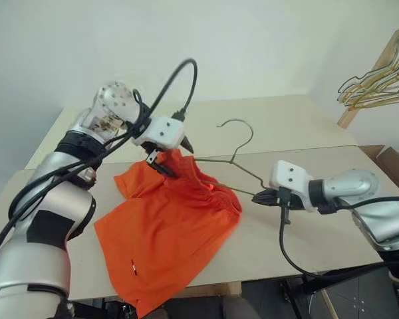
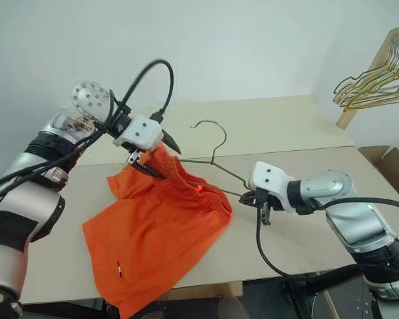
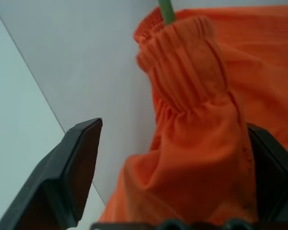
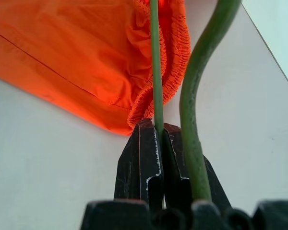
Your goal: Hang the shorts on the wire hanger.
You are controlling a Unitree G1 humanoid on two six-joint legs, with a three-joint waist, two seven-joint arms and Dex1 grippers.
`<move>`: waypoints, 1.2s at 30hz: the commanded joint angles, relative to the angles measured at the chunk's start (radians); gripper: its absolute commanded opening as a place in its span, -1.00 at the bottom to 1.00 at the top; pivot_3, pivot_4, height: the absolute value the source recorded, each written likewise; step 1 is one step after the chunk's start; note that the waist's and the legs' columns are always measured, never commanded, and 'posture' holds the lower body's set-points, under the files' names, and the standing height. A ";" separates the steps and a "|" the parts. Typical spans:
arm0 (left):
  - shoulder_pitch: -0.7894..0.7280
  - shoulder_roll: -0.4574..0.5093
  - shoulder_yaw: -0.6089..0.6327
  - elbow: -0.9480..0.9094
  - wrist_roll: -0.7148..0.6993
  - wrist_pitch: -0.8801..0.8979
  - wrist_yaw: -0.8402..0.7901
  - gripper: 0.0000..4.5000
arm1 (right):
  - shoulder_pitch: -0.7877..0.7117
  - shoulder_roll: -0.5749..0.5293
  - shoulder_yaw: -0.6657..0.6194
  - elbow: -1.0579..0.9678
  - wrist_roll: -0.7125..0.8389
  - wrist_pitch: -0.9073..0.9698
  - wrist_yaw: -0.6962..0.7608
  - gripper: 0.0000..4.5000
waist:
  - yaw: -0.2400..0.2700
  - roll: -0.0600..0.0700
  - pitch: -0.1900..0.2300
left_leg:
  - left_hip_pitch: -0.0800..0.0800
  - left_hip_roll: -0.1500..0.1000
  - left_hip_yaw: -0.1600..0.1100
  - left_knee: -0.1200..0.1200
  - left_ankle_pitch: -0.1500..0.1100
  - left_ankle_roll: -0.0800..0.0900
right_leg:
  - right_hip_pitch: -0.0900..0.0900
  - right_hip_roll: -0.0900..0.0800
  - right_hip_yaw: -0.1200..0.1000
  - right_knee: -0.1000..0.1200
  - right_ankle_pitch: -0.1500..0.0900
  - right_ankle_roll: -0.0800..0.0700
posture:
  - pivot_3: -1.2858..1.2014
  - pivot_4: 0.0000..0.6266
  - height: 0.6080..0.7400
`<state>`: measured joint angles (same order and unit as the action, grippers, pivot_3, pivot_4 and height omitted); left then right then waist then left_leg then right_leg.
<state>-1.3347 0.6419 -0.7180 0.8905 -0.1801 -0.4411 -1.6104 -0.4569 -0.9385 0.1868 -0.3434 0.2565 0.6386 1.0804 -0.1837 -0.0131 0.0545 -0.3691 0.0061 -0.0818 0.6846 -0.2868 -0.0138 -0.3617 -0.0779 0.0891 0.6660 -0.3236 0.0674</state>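
Note:
The bright orange shorts (image 1: 166,226) lie spread on the table, one leg hanging over the front edge. Their gathered waistband (image 3: 182,62) is lifted onto the wire hanger (image 1: 236,156), whose arm runs into the waistband and whose hook points to the back. My left gripper (image 1: 171,156) hovers at the raised left end of the waistband. Its fingers (image 3: 77,163) stand apart, with a fold of fabric between them. My right gripper (image 1: 261,196) is shut on the hanger's right corner, with the thin wire (image 4: 155,72) pinched between the fingertips just beside the waistband's right end.
A bunch of gold and grey hangers (image 1: 379,80) hangs on a wooden rod at the back right. A cardboard box (image 1: 389,159) stands beyond the table's right edge. The beige table (image 1: 306,232) has bare surface to the right and behind the shorts.

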 commanded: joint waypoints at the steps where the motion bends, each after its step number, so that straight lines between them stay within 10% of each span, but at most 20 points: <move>1: -0.036 0.002 -0.002 0.028 0.016 -0.031 -0.004 0.29 | -0.034 -0.017 -0.015 -0.014 0.001 0.005 0.016 -1.00 | 0.002 0.000 0.000 | 0.000 0.000 0.000 0.000 0.000 0.000 | 0.000 0.000 0.000 0.000 0.000 0.000 | -0.10 -1.00 1.00; 10: -0.026 -0.041 0.052 0.081 0.123 -0.066 -0.004 -0.98 | -0.063 -0.007 -0.012 -0.001 0.000 0.029 0.014 -1.00 | 0.001 0.000 0.000 | 0.000 0.000 0.000 0.000 0.000 0.000 | 0.000 0.000 -0.001 0.000 0.000 0.000 | -0.09 -1.00 1.00; 21: -0.014 -0.071 0.148 0.107 0.163 -0.010 -0.004 -1.00 | -0.074 0.014 -0.056 -0.013 -0.009 0.026 -0.045 -1.00 | 0.000 0.000 0.000 | 0.000 0.000 0.000 0.000 0.000 0.000 | 0.000 0.000 0.000 0.001 0.000 0.000 | -0.11 -1.00 1.00; 32: 0.038 -0.063 0.232 0.112 0.198 0.069 -0.004 -1.00 | 0.190 -0.055 -0.355 -0.152 0.075 0.115 -0.108 0.72 | 0.003 0.000 0.000 | -0.001 0.000 -0.001 0.001 0.000 0.000 | -0.001 0.000 -0.001 0.002 0.000 0.000 | -0.12 -1.00 1.00; 36: 0.042 -0.072 0.247 0.119 0.199 0.098 -0.004 -1.00 | 0.290 -0.026 -0.527 -0.205 0.148 0.190 -0.150 0.98 | 0.000 0.000 0.000 | -0.001 0.000 -0.001 0.001 0.000 0.000 | -0.001 0.000 -0.001 0.002 0.000 0.000 | -0.12 -1.00 1.00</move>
<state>-1.2828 0.5532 -0.4983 1.0020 0.0105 -0.3546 -1.6107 -0.1633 -0.9659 -0.2519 -0.5153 0.3774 0.8039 0.9463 -0.1840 -0.0132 0.0544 -0.3702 0.0058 -0.0822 0.6859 -0.2869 -0.0135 -0.3623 -0.0779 0.0888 0.6684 -0.3236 0.0675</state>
